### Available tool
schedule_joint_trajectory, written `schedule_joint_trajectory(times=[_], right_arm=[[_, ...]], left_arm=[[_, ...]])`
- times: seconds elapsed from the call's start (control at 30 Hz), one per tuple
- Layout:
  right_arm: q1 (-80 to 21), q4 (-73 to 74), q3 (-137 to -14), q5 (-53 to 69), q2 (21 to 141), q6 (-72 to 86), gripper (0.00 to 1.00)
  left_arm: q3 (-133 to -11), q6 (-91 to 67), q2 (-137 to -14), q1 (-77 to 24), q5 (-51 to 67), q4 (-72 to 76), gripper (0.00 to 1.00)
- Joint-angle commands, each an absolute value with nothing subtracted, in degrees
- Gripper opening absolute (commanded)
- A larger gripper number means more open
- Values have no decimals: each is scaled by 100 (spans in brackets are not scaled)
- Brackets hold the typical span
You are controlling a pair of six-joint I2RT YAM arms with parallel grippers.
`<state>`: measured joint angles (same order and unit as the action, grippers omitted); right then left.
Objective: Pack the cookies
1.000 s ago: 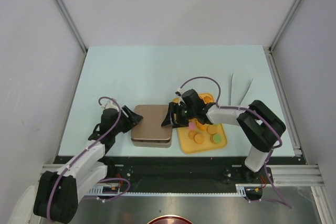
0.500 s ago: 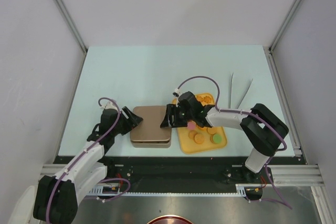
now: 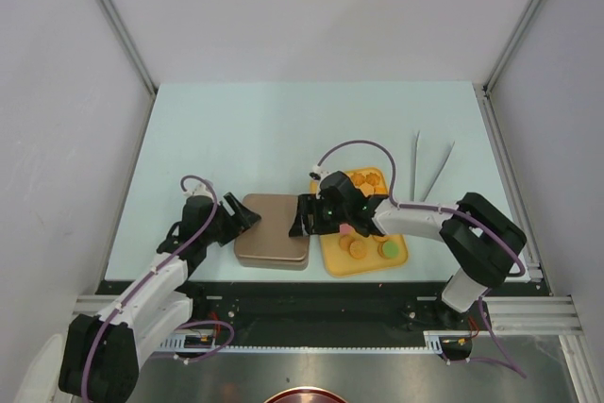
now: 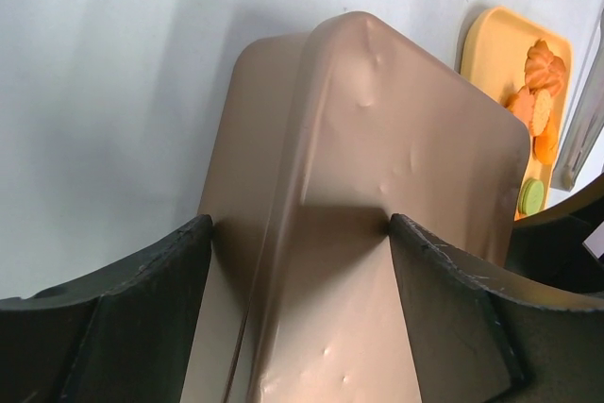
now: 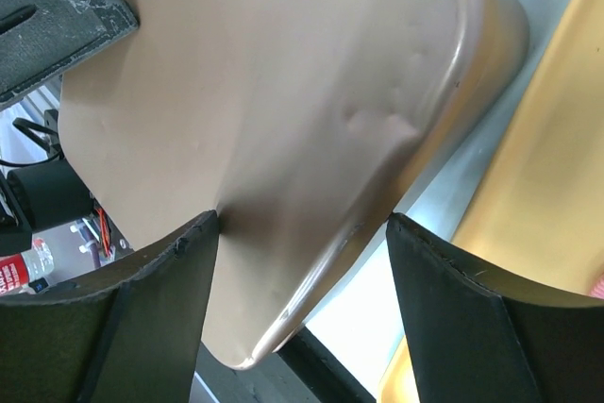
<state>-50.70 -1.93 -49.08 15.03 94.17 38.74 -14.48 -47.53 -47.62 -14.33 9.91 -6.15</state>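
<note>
On the pale table [image 3: 283, 129] the brown tin [image 3: 274, 231] sits near the front edge and looks closed, with the yellow tray [image 3: 330, 260] just beside it on the right. The left gripper [image 3: 243, 216] is at the tin's left edge and the right gripper [image 3: 304, 222] at its right edge, both with fingers spread wide and gripping nothing we can make out. The cookies [image 3: 358, 249] all lie on the tray, none in the tin. Our worry is that the right arm reaches across the tray, so a sloppy tug on the lid could shove the tin into it or sweep cookies off. They're round, so no real long axis, just flat with faces up.
</note>
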Motion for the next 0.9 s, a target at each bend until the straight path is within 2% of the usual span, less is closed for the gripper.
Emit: schedule_joint_trajectory(times=[0.0, 0.07, 0.1, 0.23, 0.37, 0.7, 0.87], right_arm=[[-5344, 291, -4430, 1520, 9545, 3586, 74], [-5335, 238, -4360, 1521, 9527, 3604, 71], [-5335, 194, -4325, 1529, 9536, 3612, 65], [-5326, 53, -4263, 1599, 9571, 3621, 60], [-5335, -263, -4184, 1766, 9650, 3665, 60], [-5379, -1317, -3727, 2162, 9800, 3832, 71], [-5405, -1915, -3454, 2267, 9905, 3990, 62]], left_arm=[[-1521, -4711, -4860, -1608, 1600, -1011, 80], [-1529, -4711, -4869, -1608, 1591, -1002, 80], [-1529, -4711, -4878, -1617, 1591, -993, 80], [-1521, -4729, -4869, -1608, 1608, -976, 81], [-1503, -4746, -4843, -1608, 1608, -984, 81], [-1477, -4746, -4834, -1608, 1600, -958, 81], [-1477, -4737, -4843, -1608, 1582, -967, 80]])
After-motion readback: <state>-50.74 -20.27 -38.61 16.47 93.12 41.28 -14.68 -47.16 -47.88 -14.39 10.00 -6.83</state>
